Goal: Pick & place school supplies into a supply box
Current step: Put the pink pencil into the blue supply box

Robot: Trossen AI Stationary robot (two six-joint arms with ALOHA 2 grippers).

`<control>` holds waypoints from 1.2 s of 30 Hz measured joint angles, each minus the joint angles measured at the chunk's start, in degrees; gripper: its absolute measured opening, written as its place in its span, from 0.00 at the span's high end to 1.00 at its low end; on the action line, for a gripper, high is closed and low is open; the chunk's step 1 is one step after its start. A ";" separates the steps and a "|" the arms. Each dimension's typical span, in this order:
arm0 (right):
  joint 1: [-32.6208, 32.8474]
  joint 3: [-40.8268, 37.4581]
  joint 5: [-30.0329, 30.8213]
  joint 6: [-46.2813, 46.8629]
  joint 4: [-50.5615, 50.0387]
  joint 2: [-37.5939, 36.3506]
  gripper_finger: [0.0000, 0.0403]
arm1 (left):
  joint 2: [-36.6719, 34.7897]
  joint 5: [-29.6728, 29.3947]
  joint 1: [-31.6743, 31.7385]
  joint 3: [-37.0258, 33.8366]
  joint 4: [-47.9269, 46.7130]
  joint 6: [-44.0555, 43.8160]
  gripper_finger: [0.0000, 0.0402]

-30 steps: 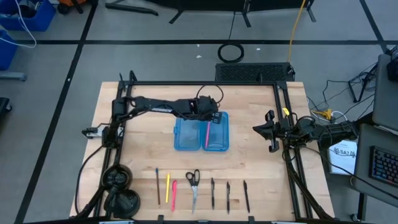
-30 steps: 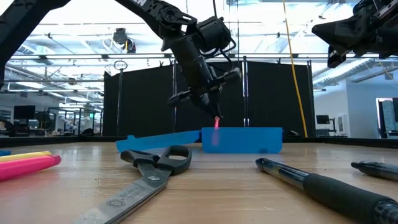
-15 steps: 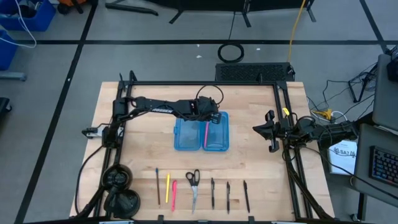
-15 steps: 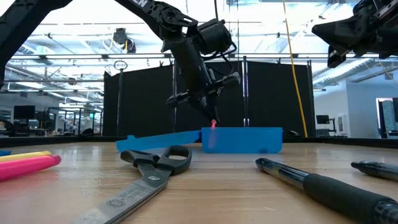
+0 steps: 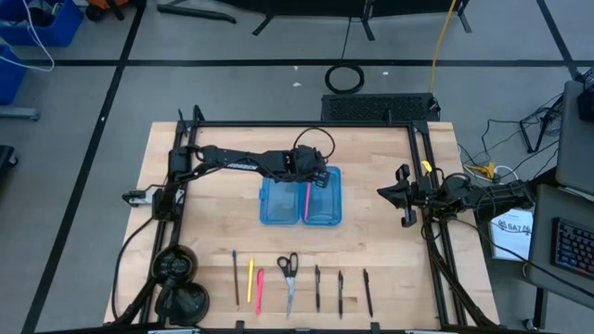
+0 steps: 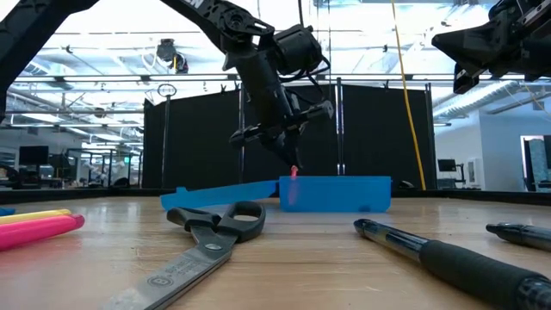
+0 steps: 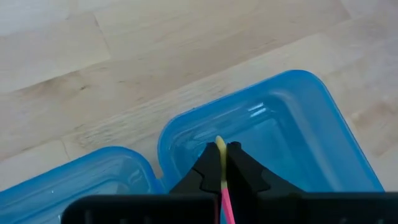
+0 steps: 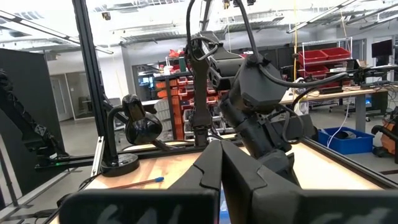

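Observation:
The blue supply box [image 5: 301, 196] lies open mid-table, its two halves side by side. My left gripper [image 5: 312, 173] hovers over the far end of the right half [image 7: 280, 137], shut on a pink pen [image 5: 307, 200]. That pen slants down into the right half toward the table's near edge. In the low view the left gripper [image 6: 291, 164] hangs just above the box wall [image 6: 336, 194]. The other supplies lie in a row by the near edge: thin pencils [image 5: 249, 278], scissors [image 5: 289, 276] and black pens [image 5: 341, 293]. My right gripper [image 5: 406, 195] waits shut by the right edge. My left gripper pinches the pink pen near its far, pale end [image 7: 219, 147], which pokes out just past the fingertips [image 7: 239, 163]. The fingers come slanting down from above and the table's left. The pen tilts down from the hold, its lower part [image 5: 306, 213] inside the box's right half.
A black frame rail [image 5: 422, 186] runs along the table's right and far sides. The left arm's base and a black lamp-like stand [image 5: 176, 278] take up the left side. Bare wood lies between the box and the row of supplies.
My left gripper has sunk slightly toward the box, still shut on the pink pen. Less of the pen now shows above the box wall in the low view.

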 joint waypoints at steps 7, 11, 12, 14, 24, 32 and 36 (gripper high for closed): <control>-0.02 -0.01 0.00 0.01 0.00 0.00 1.00 | 1.02 0.80 -0.01 0.00 -0.56 0.35 0.98; 0.00 0.00 0.00 -0.11 0.12 -0.02 1.00 | 2.77 2.58 0.00 0.00 0.64 0.35 0.97; 0.00 0.00 0.04 -0.11 0.51 0.04 1.00 | 3.38 2.97 0.00 0.00 0.69 0.34 0.97; -0.01 -0.01 0.01 -0.15 0.41 0.10 1.00 | 4.23 3.46 0.02 0.00 1.56 0.35 0.97; -0.01 0.00 0.07 -0.39 0.61 0.83 1.00 | 6.49 5.02 0.33 0.00 2.87 1.88 0.88; 0.00 -0.01 0.00 -0.11 0.45 0.85 1.00 | 5.54 5.25 0.37 0.21 3.28 3.37 0.70; 0.00 0.00 -0.09 0.00 0.52 0.85 1.00 | 5.44 5.60 0.37 1.91 3.05 4.55 0.65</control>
